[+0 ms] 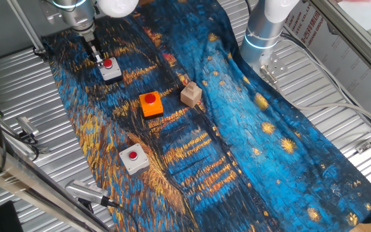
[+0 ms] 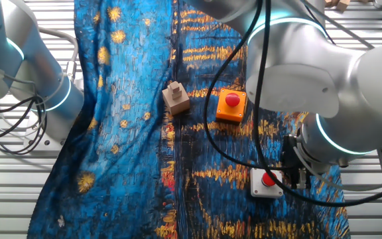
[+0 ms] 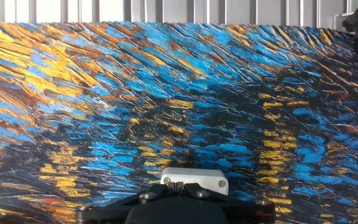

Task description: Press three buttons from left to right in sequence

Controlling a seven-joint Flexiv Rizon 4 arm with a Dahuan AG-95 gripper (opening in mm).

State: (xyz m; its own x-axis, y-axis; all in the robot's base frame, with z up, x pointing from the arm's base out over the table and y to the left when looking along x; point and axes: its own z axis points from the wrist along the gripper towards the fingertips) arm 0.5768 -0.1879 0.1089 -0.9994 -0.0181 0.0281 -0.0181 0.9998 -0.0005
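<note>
Three button boxes lie in a diagonal row on the blue and gold cloth. A grey box [image 1: 112, 72] with a red button [image 1: 108, 64] is at the far end. An orange box [image 1: 150, 105] is in the middle and a second grey box [image 1: 134, 160] is nearest. My gripper [image 1: 98, 58] points down at the far grey box, with its tips at the left edge of the red button. In the hand view the gripper [image 3: 177, 185] is shut in front of that box's grey top [image 3: 194, 177], and the button is hidden. The other fixed view shows this box [image 2: 267, 184], the gripper [image 2: 296, 174] beside it and the orange box [image 2: 231, 106].
A tan wooden block [image 1: 190, 95] stands right of the orange box and also shows in the other fixed view [image 2: 176, 99]. A second arm's base [image 1: 261, 32] stands at the back on the cloth's edge. Ribbed metal table [image 1: 31, 96] surrounds the cloth, with cables and tools at the left.
</note>
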